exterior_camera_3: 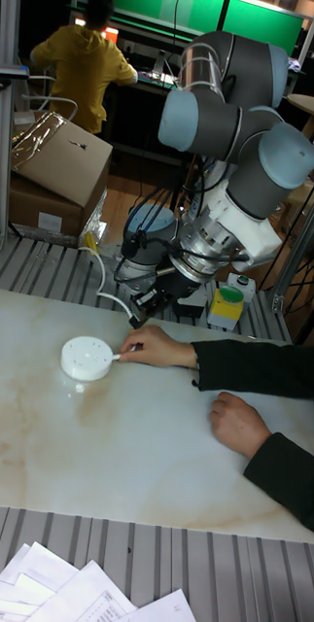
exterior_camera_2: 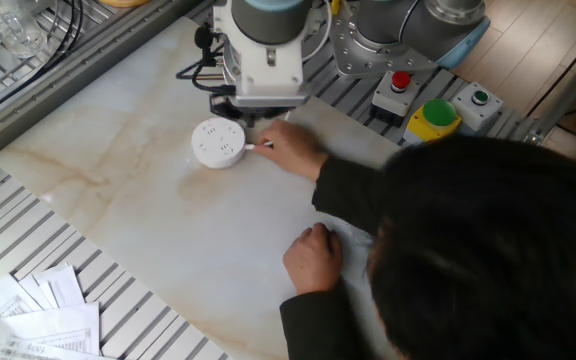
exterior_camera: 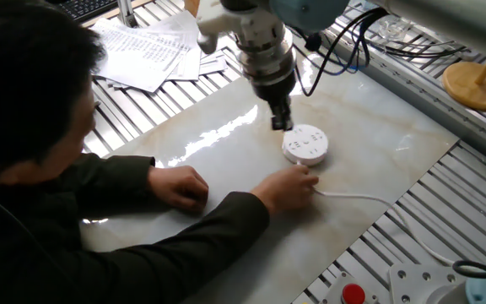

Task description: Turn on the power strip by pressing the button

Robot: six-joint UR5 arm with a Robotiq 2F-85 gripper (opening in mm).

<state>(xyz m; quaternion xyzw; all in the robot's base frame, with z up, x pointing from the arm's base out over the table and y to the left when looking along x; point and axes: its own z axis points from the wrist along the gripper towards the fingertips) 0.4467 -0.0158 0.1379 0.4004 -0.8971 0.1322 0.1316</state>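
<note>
The power strip (exterior_camera: 305, 145) is a round white puck with dark slots on top, lying on the marble slab (exterior_camera: 226, 143). It also shows in the other fixed view (exterior_camera_2: 218, 143) and the tall view (exterior_camera_3: 87, 357). I cannot make out its button. A person's hand (exterior_camera: 292, 186) holds its white cord (exterior_camera: 357, 197) right at the puck. My gripper (exterior_camera: 278, 121) hangs just above the puck's far-left edge, its dark fingertips together with nothing between them. The arm's wrist mostly hides it in the other fixed view.
The person's other hand (exterior_camera: 178, 187) rests in a loose fist on the slab, and their head and shoulder block the near side. Papers (exterior_camera: 142, 46) lie at the back left. A white plate with a red button (exterior_camera: 353, 294) and a yellow box (exterior_camera_2: 436, 117) sit off the slab.
</note>
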